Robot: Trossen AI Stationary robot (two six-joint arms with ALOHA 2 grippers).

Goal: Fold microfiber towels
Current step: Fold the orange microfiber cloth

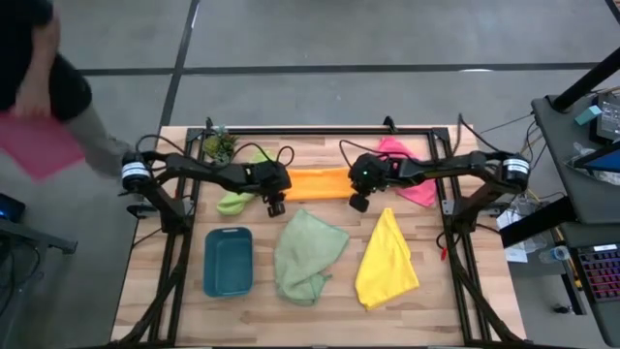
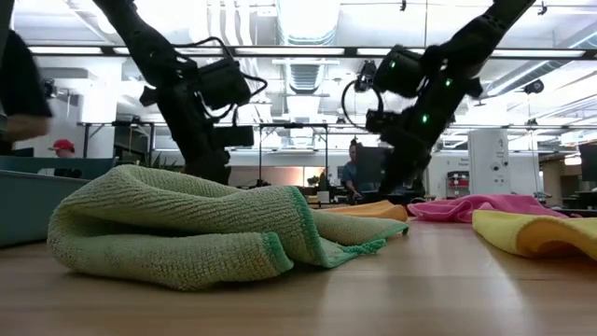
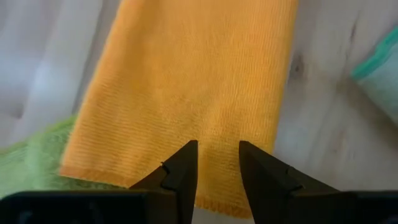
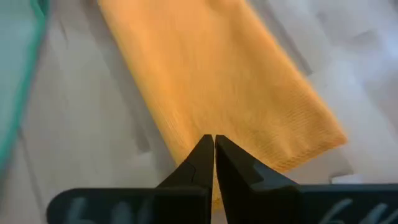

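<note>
1. Lying flat as a long strip at the back middle of the table (image 1: 291, 325), the orange towel (image 1: 318, 181) looks partly folded.
2. The right gripper (image 4: 214, 144) is pinched together just above one short end of it.
3. The left gripper (image 3: 217, 155) has its fingers apart around the other end, probably to lift both ends for a fold.

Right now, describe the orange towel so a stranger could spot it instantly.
On the wooden table, look along the far side, between the two pincers. The orange towel lies there as a long flat strip, while the sage and yellow cloths nearer the front lie rumpled.
</note>
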